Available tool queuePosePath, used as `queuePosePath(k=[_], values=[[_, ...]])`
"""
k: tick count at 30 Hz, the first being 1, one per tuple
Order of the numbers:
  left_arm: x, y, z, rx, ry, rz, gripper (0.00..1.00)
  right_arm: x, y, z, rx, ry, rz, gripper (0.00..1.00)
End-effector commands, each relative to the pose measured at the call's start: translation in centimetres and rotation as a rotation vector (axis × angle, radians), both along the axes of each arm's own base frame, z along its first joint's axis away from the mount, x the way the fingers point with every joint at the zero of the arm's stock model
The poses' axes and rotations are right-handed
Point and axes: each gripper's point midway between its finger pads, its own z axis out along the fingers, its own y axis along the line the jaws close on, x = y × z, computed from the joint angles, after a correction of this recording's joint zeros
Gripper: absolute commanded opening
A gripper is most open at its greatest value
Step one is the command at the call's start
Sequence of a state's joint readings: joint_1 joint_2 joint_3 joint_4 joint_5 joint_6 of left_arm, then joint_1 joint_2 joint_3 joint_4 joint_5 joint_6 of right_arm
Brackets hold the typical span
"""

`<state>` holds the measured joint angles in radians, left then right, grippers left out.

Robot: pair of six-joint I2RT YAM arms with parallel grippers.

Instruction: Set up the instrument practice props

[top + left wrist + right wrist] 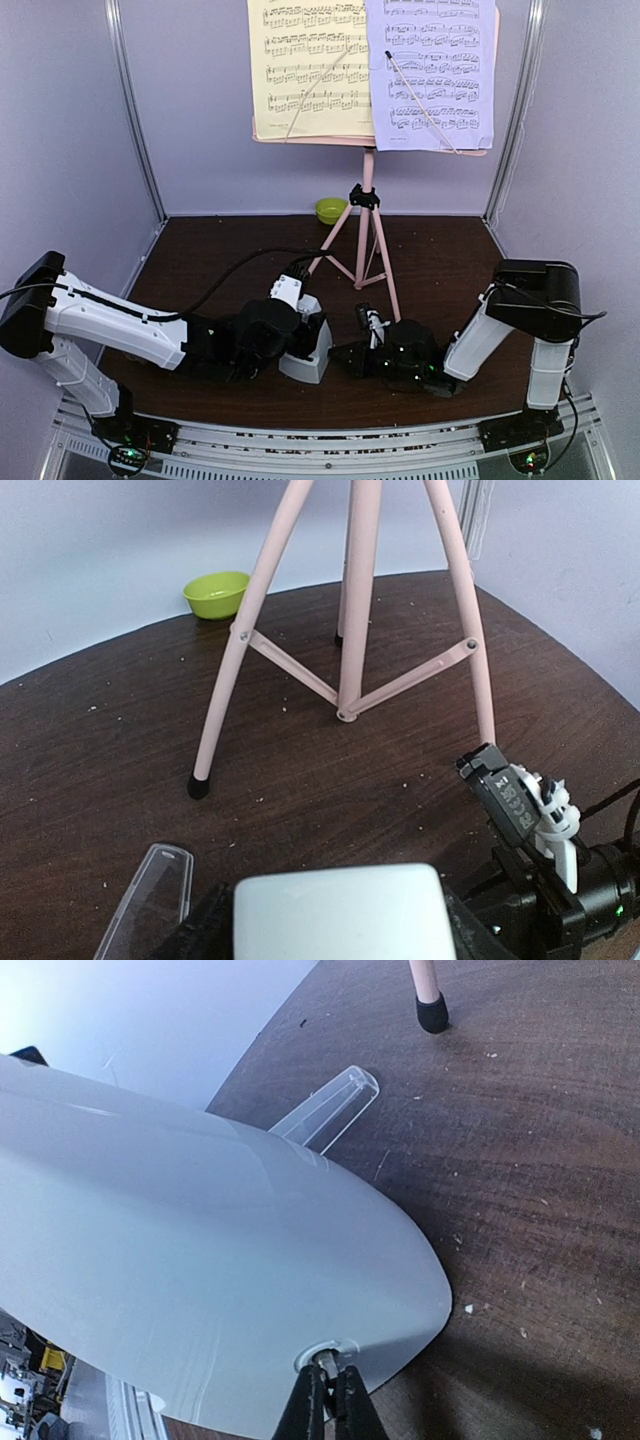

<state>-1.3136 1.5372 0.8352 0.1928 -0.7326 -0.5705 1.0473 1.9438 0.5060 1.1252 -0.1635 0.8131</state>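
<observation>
Grey metronome: light, slick plastic shell, prob fragile; stands on surface at 7 o'clock of pink stand. Best held low, by flanks. L tool clamps its body; R tool pinched shut on its stub.

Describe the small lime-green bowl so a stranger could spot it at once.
Find the tall pink tripod music stand on the dark wooden table. Beyond its left leg, near the back wall, sits the small lime-green bowl. It alone is round, shallow and bright green.
</observation>
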Motion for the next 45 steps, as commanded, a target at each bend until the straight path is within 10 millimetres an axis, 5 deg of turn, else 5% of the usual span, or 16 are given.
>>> queuePosePath(k=[1,17,28,36,45], values=[[-0.4,-1.0,1.9,-0.064,-0.030,-0.051,0.25,0.6,0.2,-0.1,0.010,0.013,-0.002,0.00],[-0.8,0.0,3.7,-0.135,-0.122,-0.090,0.16,2.5,-2.0,5.7,0.496,0.322,-0.093,0.00],[0.9,-2.2,2.5,-0.048,-0.092,-0.061,0.18,3.1,-3.8,-0.1,0.193,0.291,-0.146,0.05],[1.2,-2.3,3.1,-0.071,-0.082,-0.103,0.69,3.0,-4.8,-1.0,0.184,0.302,-0.151,0.46],[-1.6,0.6,3.5,-0.084,-0.132,-0.250,0.84,2.3,-5.4,1.7,0.231,0.243,-0.124,0.63]])
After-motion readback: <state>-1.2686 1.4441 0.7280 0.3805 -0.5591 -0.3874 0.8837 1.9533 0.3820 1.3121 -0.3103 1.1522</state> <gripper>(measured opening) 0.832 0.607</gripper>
